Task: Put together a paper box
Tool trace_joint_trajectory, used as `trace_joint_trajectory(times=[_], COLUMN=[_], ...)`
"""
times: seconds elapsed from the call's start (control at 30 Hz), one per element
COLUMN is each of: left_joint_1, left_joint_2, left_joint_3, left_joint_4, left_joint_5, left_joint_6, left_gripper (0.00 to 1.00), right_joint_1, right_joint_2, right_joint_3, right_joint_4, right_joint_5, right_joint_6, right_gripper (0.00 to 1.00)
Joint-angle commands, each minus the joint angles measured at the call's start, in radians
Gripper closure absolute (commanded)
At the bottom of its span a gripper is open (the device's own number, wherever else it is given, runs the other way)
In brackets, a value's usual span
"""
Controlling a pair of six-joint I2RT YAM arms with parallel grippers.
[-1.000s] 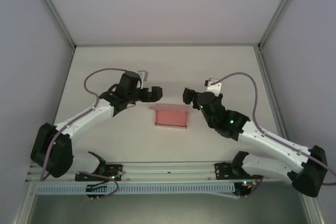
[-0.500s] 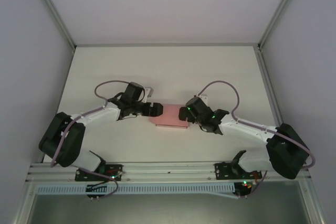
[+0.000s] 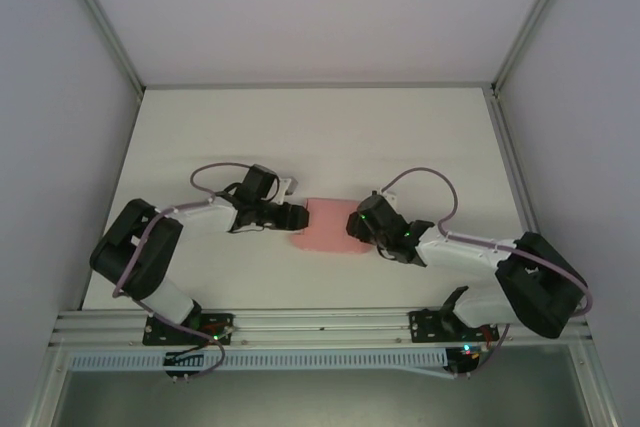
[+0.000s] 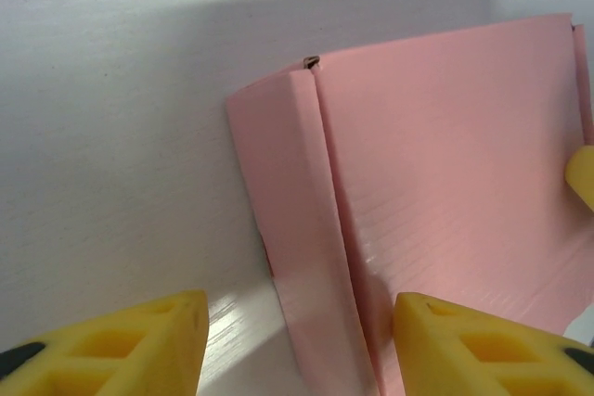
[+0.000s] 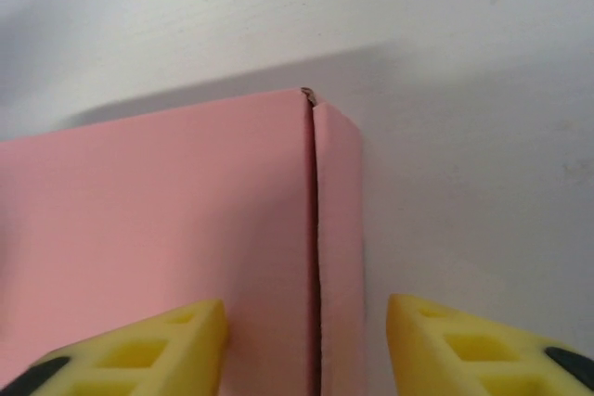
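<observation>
- Box [image 3: 328, 226]: pink, lying flat mid-table [image 3: 300, 137], directly between the two grippers.
- Left gripper [image 3: 292, 215]: down low at the box's left end.
- I see its fingers [image 4: 130, 345] part-way open, straddling the left flap [image 4: 297, 229], the narrow folded strip along that end. One tip sits over bare table, the other over the box's top face.
- I can't tell whether either tip touches the card. The gap is wider than the strip, so nothing looks pinched.
- Right gripper [image 3: 357, 223]: at the box's right end, mirrored pose.
- Its fingers [image 5: 148, 350] are also part-way open, the gap spanning the right flap [image 5: 336, 229]. One tip is over the top face, the other over table.
- Contact on that side: I can't tell either.
- Both flaps show a thin dark seam against the top face.
</observation>
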Motion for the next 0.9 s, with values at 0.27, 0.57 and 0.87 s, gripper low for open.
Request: trace_joint_trajectory(times=[0.27, 0.57, 0.87], left_joint_1=[0.005, 0.032, 0.107], left_joint_2=[0.022, 0.040, 0.022], left_joint_3=[-0.009, -0.042, -0.141], left_joint_4=[0.041, 0.104, 0.248], left_joint_5=[0.040, 0.040, 0.116], left_joint_6=[0.003, -0.047, -0.113], left_gripper=[0.59, 0.81, 0.91], right_joint_1=[-0.005, -0.040, -0.121], right_joint_2=[0.082, 0.007, -0.025], right_joint_3=[-0.047, 0.067, 0.118], right_joint_4=[-0.019, -0.167, -0.097], right_joint_5=[-0.018, -0.018, -0.231], right_joint_6=[0.020, 0.011, 0.060], right_gripper=[0.68, 0.37, 0.13])
